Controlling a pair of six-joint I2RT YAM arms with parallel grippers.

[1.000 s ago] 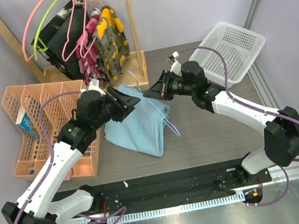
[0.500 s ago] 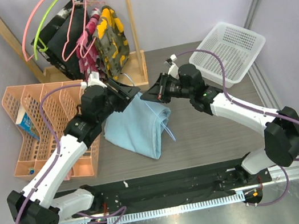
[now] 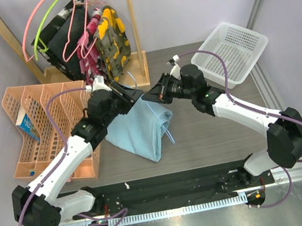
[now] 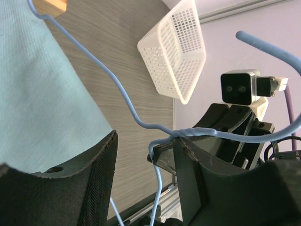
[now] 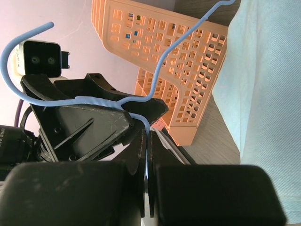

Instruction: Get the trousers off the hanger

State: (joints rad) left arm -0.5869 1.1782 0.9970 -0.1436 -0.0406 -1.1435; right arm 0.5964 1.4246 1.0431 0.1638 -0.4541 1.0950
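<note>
The light sky-blue trousers [image 3: 138,131] hang folded over the thin light-blue wire hanger [image 3: 170,134], their lower part lying on the table. My right gripper [image 3: 149,96] is shut on the hanger's wire just below its twisted neck [image 5: 147,141]. My left gripper [image 3: 130,96] faces it from the left with its jaws open. The twisted neck [image 4: 207,133] rests along the tip of one left finger, and the wire runs down through the gap [image 4: 145,141]. In the wrist views the trousers fill one side [image 4: 37,94] [image 5: 263,94]. The hook [image 5: 14,61] curves over the left gripper.
A wooden rack [image 3: 137,39] at the back left carries pink hangers [image 3: 29,35], a lime-green hanger [image 3: 50,19], a black garment [image 3: 65,43] and a yellow-camouflage garment [image 3: 112,43]. Orange baskets [image 3: 30,111] stand at the left. A white basket [image 3: 236,48] sits at the back right.
My left gripper has moved a little toward the back until its open jaws straddle the hanger's neck. The right gripper shifted slightly left with the hanger, and the trousers swung a little with it.
</note>
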